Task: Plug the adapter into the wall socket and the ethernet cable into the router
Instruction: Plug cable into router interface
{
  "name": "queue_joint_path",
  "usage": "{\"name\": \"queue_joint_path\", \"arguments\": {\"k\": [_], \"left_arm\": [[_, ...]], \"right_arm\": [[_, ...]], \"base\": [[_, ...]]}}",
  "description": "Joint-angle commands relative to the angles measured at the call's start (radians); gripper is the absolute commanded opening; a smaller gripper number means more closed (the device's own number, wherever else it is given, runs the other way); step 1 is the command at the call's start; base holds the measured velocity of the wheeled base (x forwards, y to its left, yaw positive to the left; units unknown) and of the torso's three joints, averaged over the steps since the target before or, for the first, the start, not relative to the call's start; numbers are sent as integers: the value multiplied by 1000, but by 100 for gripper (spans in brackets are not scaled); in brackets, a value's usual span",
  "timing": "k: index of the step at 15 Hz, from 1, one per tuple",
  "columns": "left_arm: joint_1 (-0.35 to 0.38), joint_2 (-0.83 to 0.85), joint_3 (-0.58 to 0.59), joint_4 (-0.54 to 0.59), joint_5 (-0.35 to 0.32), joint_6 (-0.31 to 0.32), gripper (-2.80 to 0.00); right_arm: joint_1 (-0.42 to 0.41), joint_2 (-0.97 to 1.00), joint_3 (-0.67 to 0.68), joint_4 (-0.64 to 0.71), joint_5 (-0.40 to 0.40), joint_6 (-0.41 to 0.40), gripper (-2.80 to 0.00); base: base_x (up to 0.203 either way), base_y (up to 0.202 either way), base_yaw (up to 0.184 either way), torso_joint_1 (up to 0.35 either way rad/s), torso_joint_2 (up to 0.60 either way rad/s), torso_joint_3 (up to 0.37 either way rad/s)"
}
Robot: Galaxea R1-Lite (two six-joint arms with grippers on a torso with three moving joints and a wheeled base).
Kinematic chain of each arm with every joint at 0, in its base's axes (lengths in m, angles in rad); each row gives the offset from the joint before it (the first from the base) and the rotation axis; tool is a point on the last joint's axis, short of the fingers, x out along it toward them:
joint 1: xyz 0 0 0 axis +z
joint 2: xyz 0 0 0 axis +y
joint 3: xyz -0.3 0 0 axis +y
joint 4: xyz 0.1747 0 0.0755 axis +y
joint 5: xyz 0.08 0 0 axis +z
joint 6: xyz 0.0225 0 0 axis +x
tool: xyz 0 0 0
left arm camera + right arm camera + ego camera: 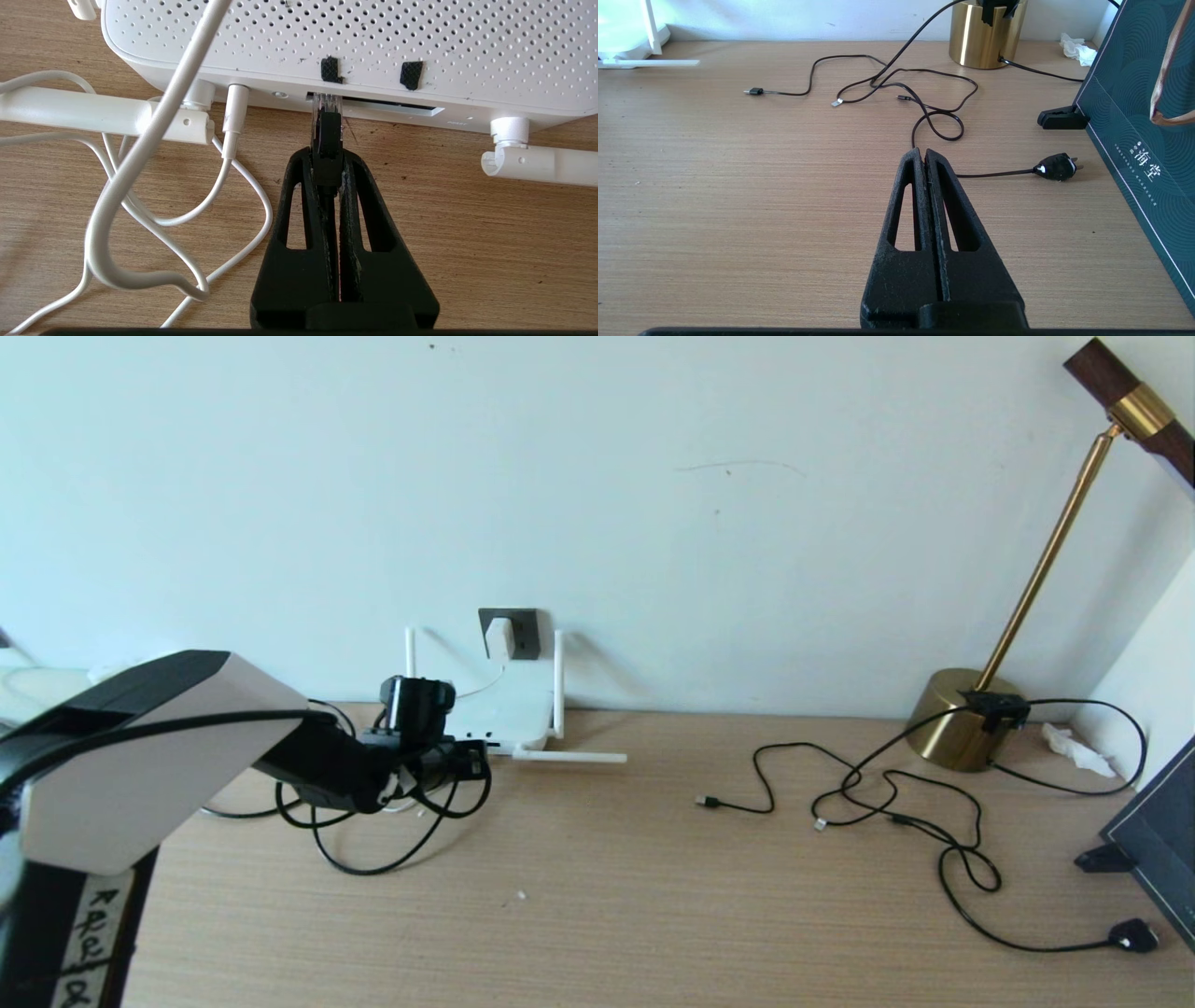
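Observation:
The white adapter (499,638) sits in the dark grey wall socket (519,633), its thin white cord hanging down to the router (509,714). My left gripper (467,763) is at the router's front edge, shut on the ethernet cable plug (327,144). The plug's clear tip (325,101) is at the mouth of a dark port slot (387,103) in the router (420,42). Loops of black ethernet cable (373,859) trail behind the arm. My right gripper (923,154) is shut on nothing over the bare desk, outside the head view.
A white cord (140,154) crosses in front of the router, and another is plugged in beside the port. An antenna (569,758) lies flat on the desk. Thin black cables (887,803), a brass lamp base (962,719) and a dark green bag (1148,140) stand at the right.

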Motion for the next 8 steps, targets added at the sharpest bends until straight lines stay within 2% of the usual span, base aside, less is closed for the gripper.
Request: {"name": "queue_joint_path", "arguments": {"k": [1,8], "left_arm": [[-1,-2,3,-2,2,-1,-280],[-2,-3,6,-2,2,-1,-280]], "right_arm": [[-1,0,0,0,0,0,-280],[1,0,0,0,0,0,-280]], "base": [[0,0,0,0,0,0],[0,0,0,0,0,0]]}}
